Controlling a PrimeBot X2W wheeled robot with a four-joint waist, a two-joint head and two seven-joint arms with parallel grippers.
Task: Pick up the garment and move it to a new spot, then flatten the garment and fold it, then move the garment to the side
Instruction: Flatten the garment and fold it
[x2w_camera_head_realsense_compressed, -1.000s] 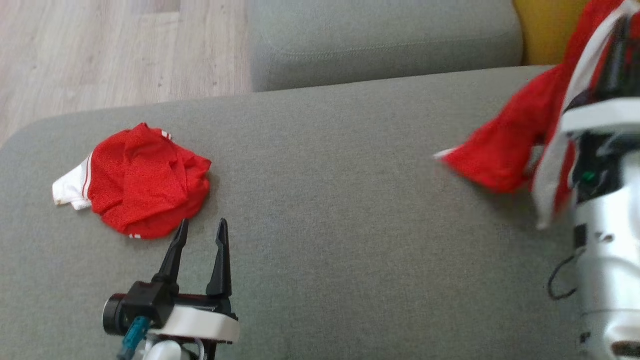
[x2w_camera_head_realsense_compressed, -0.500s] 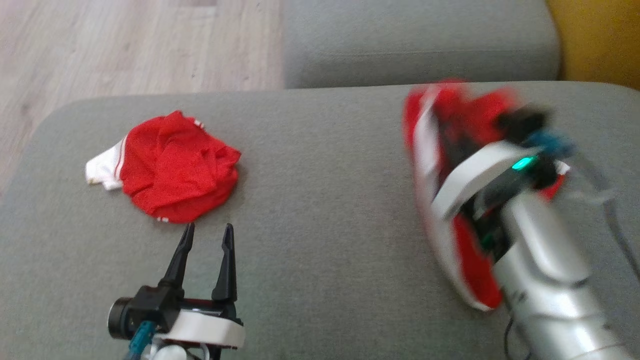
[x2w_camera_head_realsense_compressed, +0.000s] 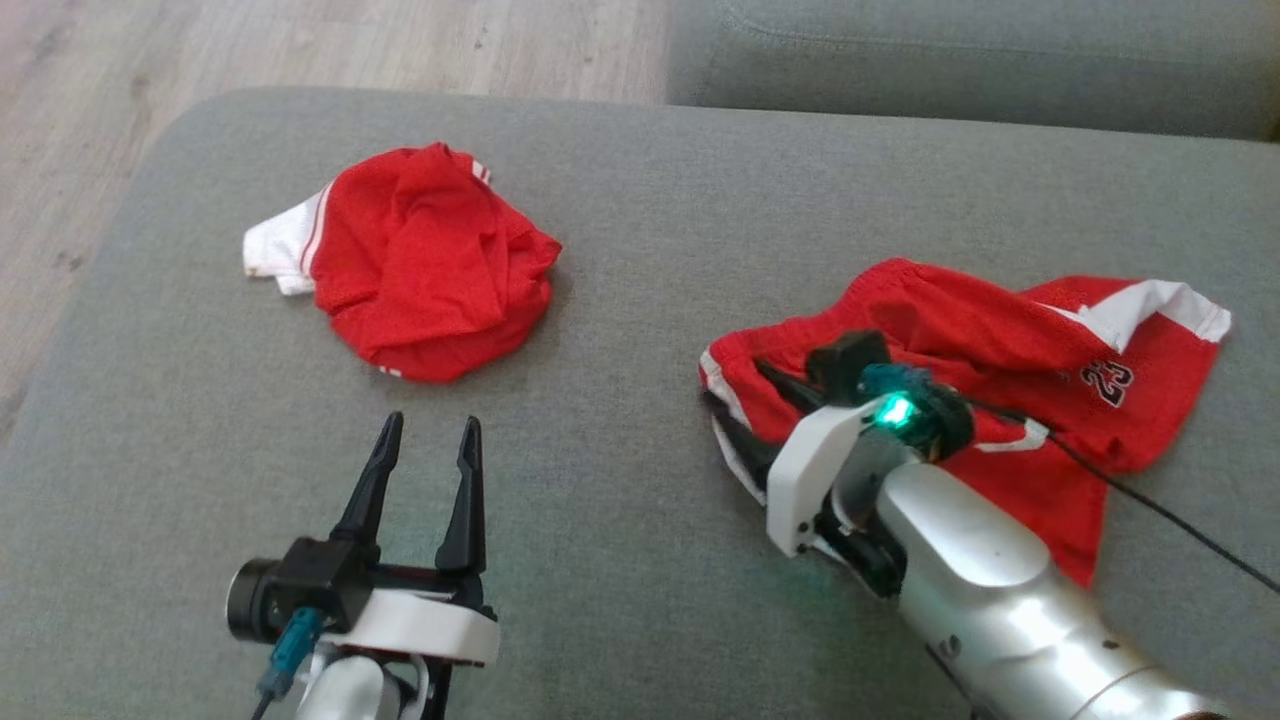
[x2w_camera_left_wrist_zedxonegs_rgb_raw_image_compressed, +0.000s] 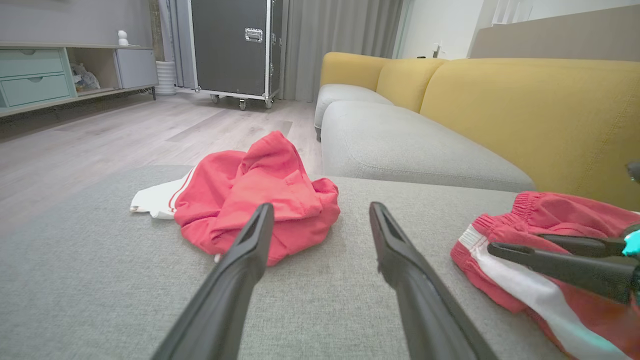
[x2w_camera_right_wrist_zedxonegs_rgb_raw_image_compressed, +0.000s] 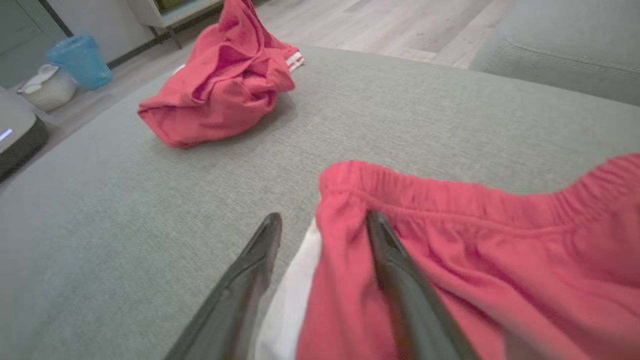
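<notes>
The garment, red shorts (x2w_camera_head_realsense_compressed: 1000, 330) with white side stripes and a black number, lies spread and rumpled on the right of the grey sofa seat (x2w_camera_head_realsense_compressed: 640, 250). My right gripper (x2w_camera_head_realsense_compressed: 735, 385) rests low at the shorts' left waistband corner. In the right wrist view the right gripper (x2w_camera_right_wrist_zedxonegs_rgb_raw_image_compressed: 324, 220) is open, with the elastic waistband of the shorts (x2w_camera_right_wrist_zedxonegs_rgb_raw_image_compressed: 475, 250) lying loosely between and under the fingers. My left gripper (x2w_camera_head_realsense_compressed: 431, 425) hovers open and empty near the seat's front; the left wrist view shows that gripper (x2w_camera_left_wrist_zedxonegs_rgb_raw_image_compressed: 321, 207) just short of a second garment.
A second crumpled red and white garment (x2w_camera_head_realsense_compressed: 430, 265) lies at the seat's left back. Wooden floor (x2w_camera_head_realsense_compressed: 300, 40) lies beyond the seat's left edge. Another grey cushion (x2w_camera_head_realsense_compressed: 950, 50) adjoins at the back, with a yellow backrest (x2w_camera_left_wrist_zedxonegs_rgb_raw_image_compressed: 525, 110). A black cable (x2w_camera_head_realsense_compressed: 1150, 500) trails over the shorts.
My right gripper swung the shorts down from the air at the far right, laid them on the seat, and its jaws opened. The head camera also shifted. The left arm moved slightly.
</notes>
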